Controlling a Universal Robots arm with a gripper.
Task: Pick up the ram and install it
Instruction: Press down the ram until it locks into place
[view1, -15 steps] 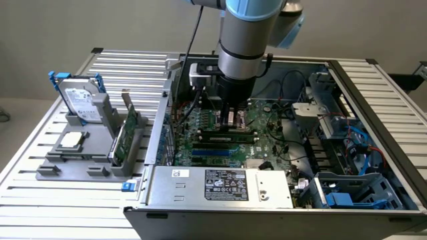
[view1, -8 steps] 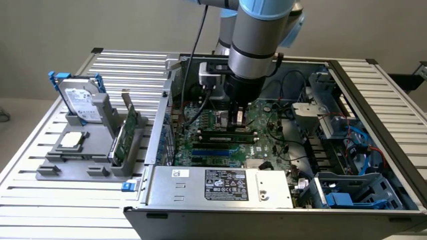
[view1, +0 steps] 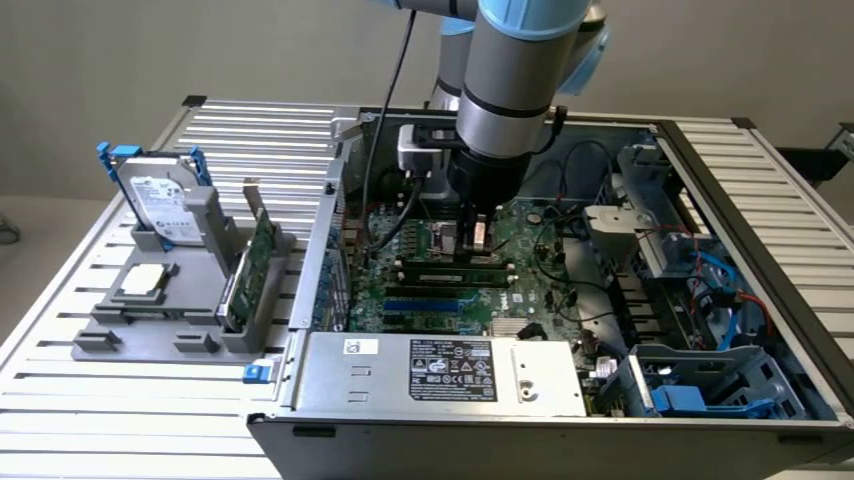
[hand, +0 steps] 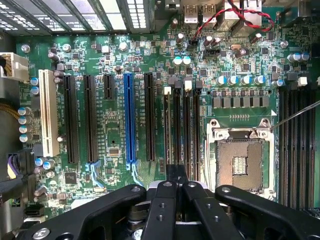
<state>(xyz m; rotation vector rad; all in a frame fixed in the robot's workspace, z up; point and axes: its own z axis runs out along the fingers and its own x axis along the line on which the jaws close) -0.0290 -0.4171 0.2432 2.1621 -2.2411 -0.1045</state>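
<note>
Pressing down, your black gripper (view1: 478, 238) stands clenched over the slim dark green ram stick (view1: 454, 267) seated in the green motherboard (hand: 125, 55), presumably to seat it

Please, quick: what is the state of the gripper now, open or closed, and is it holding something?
Gripper: closed, down over the motherboard; it holds nothing.

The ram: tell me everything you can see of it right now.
The ram is a slim, long stick of dark green circuit board. It stands on its long edge among the black memory slots of the motherboard, and it looks level. The shut gripper stands directly over its top edge, near the middle of its length. Whether the two touch, and whether the stick is fully seated, cannot be told.
</note>
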